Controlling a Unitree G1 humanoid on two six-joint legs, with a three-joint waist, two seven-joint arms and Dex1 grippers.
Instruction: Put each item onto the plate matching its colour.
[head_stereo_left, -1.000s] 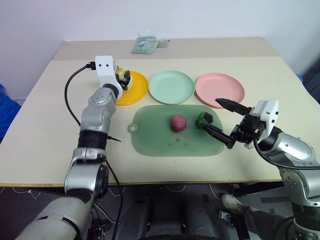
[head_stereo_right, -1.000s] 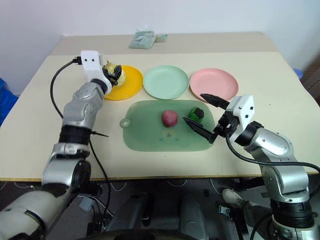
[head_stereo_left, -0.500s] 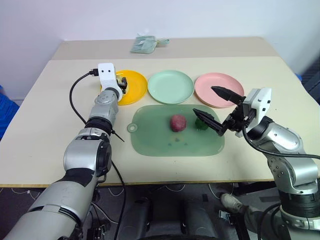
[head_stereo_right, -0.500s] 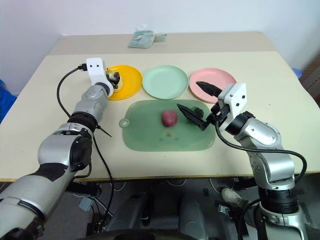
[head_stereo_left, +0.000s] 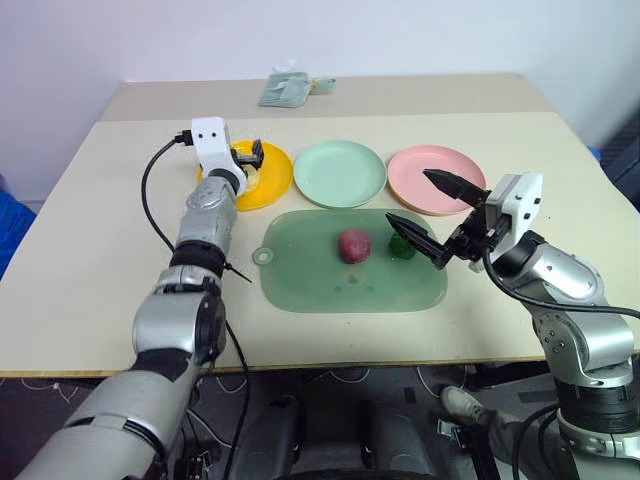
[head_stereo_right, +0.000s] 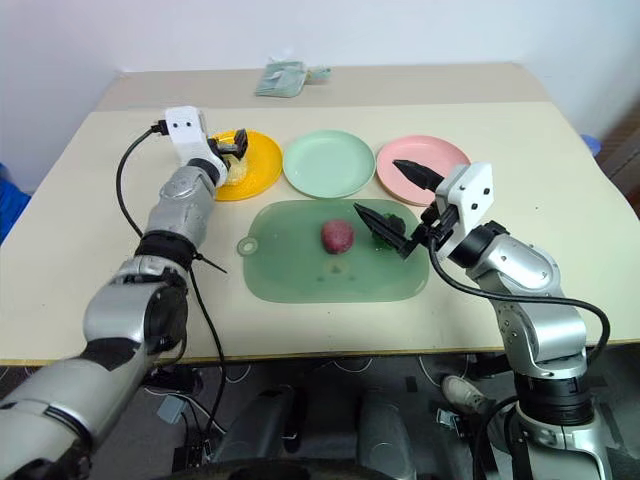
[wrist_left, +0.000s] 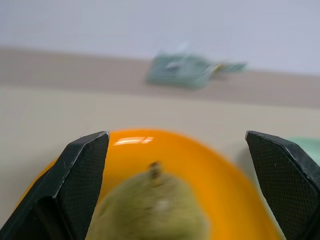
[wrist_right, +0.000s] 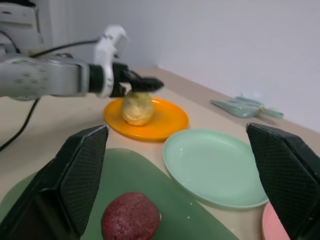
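Left gripper (wrist_left: 177, 165) had just let go: fingers closed around the yellow pear (wrist_right: 137, 108) a second before, now spread wide either side of it. Pear sat on the orange-yellow plate (head_stereo_left: 272, 180), upper left of the frame, so judged that item done. Right gripper (head_stereo_left: 432, 218) stayed spread open, hovering right of centre over the far end of the green mat (head_stereo_left: 320, 280), nothing held. Dark red ball (head_stereo_left: 354, 245) at mid-frame on the mat; green ball (head_stereo_left: 402, 246) just right of it, partly behind the lower finger. Mint green plate (head_stereo_left: 340, 172) and pink plate (head_stereo_left: 420, 165) were bare. Two items left.
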